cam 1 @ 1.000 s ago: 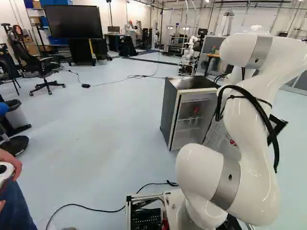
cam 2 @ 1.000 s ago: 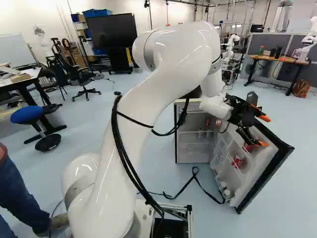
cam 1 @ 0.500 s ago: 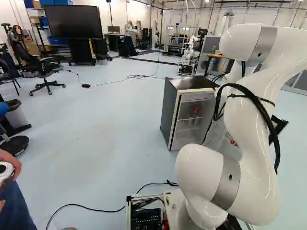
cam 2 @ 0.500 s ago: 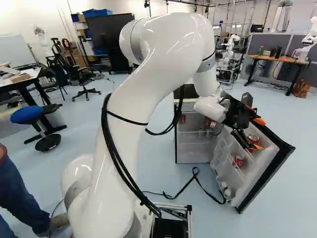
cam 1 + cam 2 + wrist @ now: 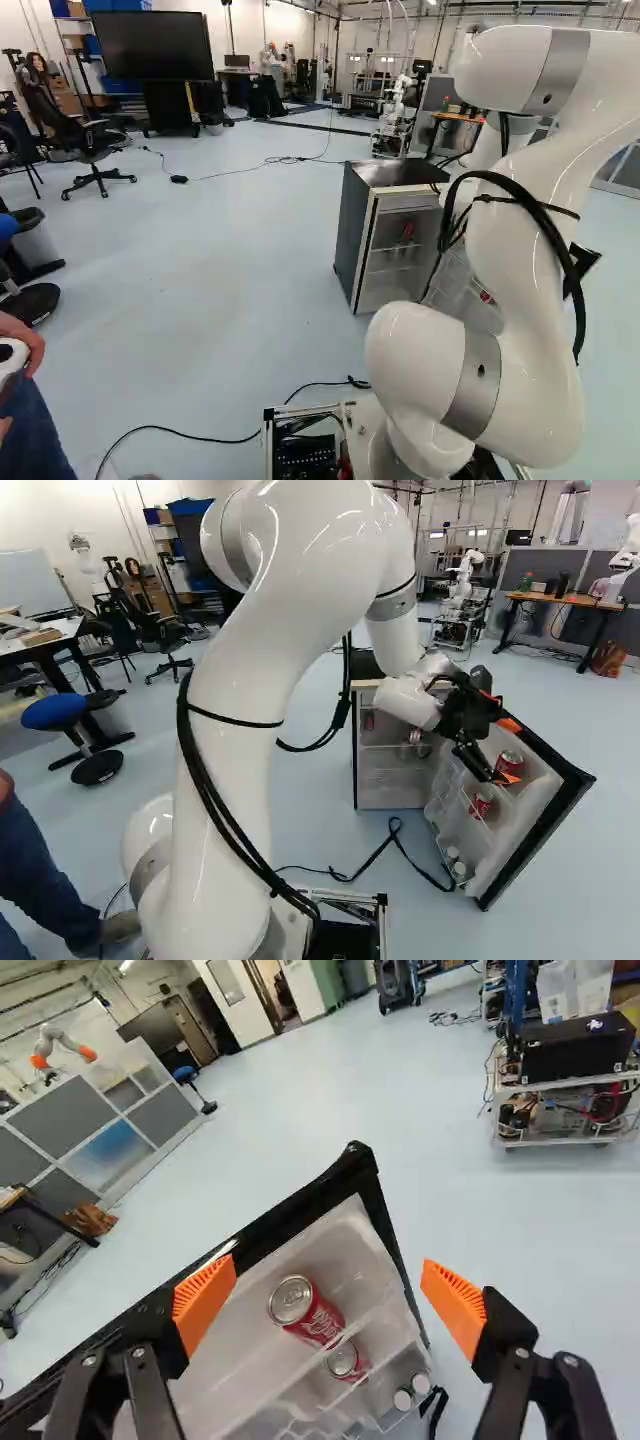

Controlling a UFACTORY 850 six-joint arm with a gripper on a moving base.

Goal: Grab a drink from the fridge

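While the gripper (image 5: 509,750) stands wide, right side of right base view: one open fridge door (image 5: 526,815), holding two red cans (image 5: 322,1322).

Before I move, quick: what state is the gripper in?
Gripper: open, fingers wide apart, holding nothing; a red can sits ahead of it, in the open fridge door.

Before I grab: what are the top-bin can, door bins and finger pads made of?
Top-bin can: metal, probably aluminium; shiny silver lid, glossy red print.
Door bins: plastic, probably; smooth, see-through walls.
Finger pads: matte, ribbed orange; rubber or printed plastic, can't tell.
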